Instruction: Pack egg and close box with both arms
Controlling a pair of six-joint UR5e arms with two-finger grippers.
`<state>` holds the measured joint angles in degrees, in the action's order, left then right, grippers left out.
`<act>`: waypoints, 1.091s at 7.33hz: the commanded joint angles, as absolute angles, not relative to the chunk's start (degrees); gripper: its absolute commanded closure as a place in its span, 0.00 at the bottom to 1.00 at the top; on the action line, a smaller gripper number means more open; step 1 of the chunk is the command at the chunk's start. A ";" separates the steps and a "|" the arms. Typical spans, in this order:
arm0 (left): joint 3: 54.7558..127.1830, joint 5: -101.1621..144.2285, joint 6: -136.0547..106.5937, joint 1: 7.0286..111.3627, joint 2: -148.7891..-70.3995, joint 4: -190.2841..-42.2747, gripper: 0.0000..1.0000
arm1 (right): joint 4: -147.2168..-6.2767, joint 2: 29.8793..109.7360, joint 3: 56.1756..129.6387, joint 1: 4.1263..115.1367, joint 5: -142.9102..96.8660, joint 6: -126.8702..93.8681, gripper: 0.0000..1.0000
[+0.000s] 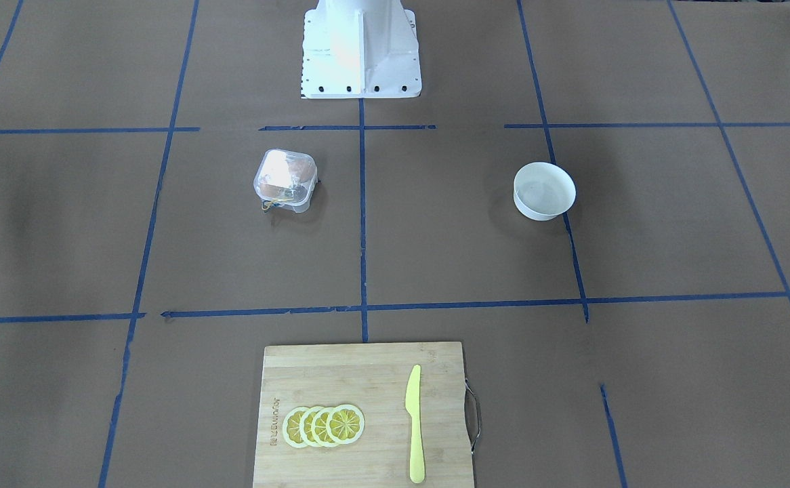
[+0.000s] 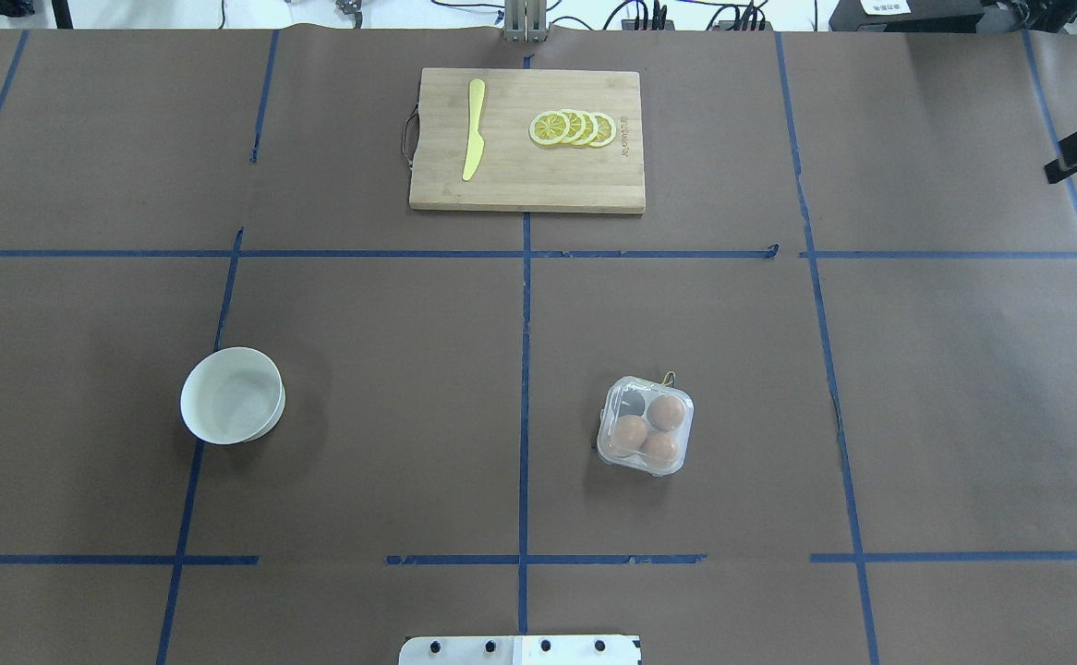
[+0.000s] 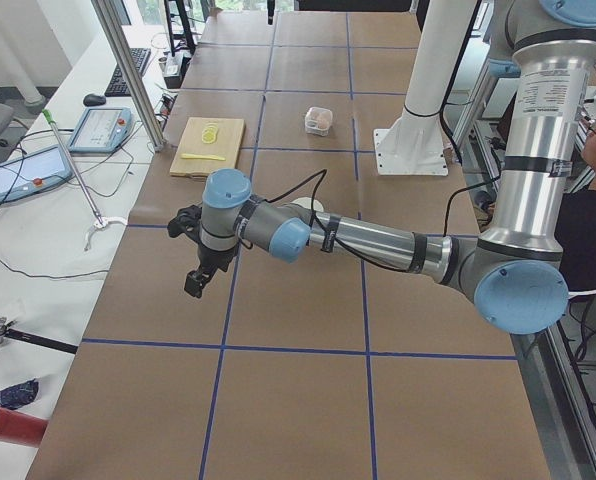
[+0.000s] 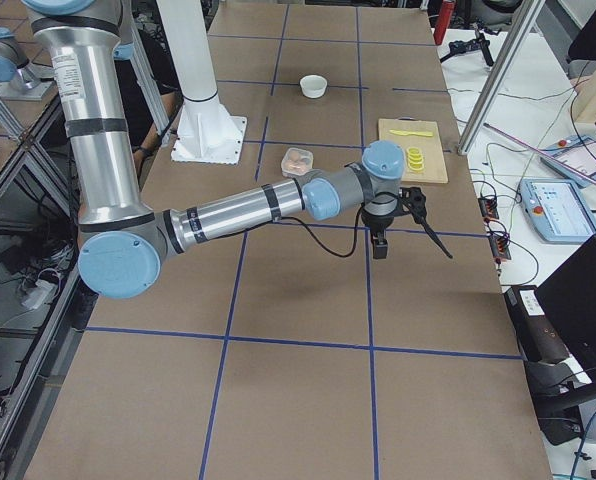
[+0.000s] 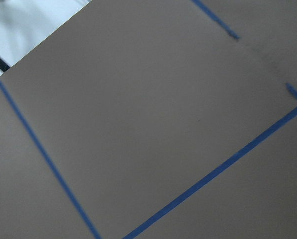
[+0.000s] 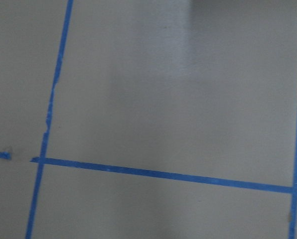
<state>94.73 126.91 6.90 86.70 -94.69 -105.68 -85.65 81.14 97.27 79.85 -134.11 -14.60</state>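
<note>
Board point(image 1: 341, 379) logo unreadable. Box point(image 1: 300, 202) at board's 11 o'clock, front view; lid glare blurs eggs point(image 2: 631, 432). Left tool point(image 3: 193, 284), right tool point(image 4: 380, 245): both spread.

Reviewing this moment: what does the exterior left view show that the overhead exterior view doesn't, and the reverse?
Only exterior left: the left arm stretched low over the table, its end effector hanging above bare paper, and the tall white pedestal column; that end effector is open. Only overhead: three eggs countable inside the clear box, with one cell empty. Both: the box itself, and the cutting board carrying the lemon slices and the yellow knife.
</note>
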 commanded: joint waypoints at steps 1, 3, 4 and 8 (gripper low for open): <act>92.81 131.55 6.94 92.98 -94.04 -101.29 0.00 | -91.73 81.03 93.87 87.34 -134.47 -0.55 0.00; 93.52 132.28 12.26 94.57 -93.78 -95.11 0.00 | -96.04 81.12 94.22 90.08 -135.17 2.96 0.00; 93.34 131.75 12.30 94.48 -93.69 -93.53 0.00 | -98.07 80.95 94.48 90.52 -135.18 4.73 0.00; 100.68 131.22 9.32 94.31 -85.45 -94.03 0.00 | -97.47 81.30 94.31 88.17 -135.00 5.71 0.00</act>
